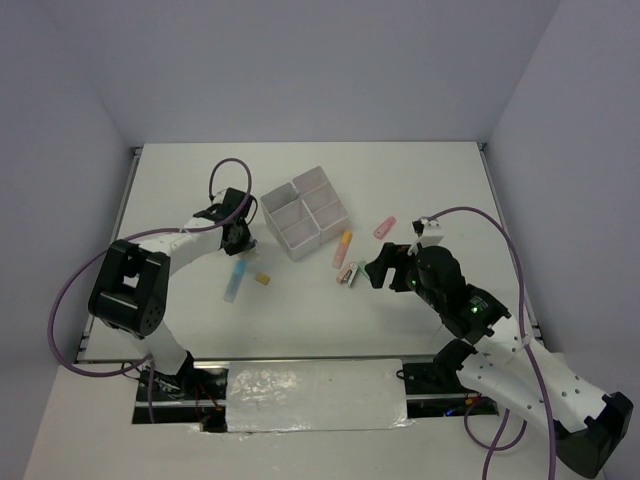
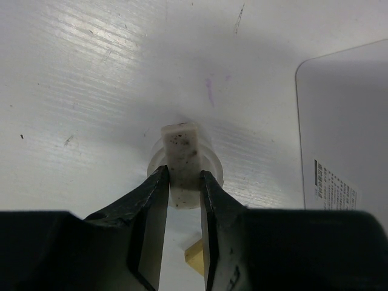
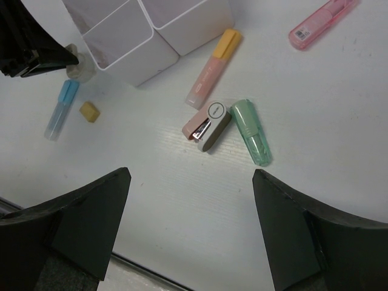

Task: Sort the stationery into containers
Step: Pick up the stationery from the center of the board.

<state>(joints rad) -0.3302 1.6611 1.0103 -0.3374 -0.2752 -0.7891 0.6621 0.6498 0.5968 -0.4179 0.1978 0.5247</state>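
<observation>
The grubby, speckled white rectangular eraser block [image 2: 180,148] stands on end against a translucent plastic tape ring [image 2: 215,170], at eight o'clock of the smooth white six-celled plastic organiser [image 2: 345,121]. The left claw [image 2: 184,174] pinches the block's flat sides. The right claw [image 3: 191,176] gapes wide, empty. The organiser's barcode label [image 2: 334,188] bears print (too small to read).

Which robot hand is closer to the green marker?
Right. The right gripper hovers open right next to the green marker; the left gripper is far off on the organiser's other side, gripping a white block.
</observation>
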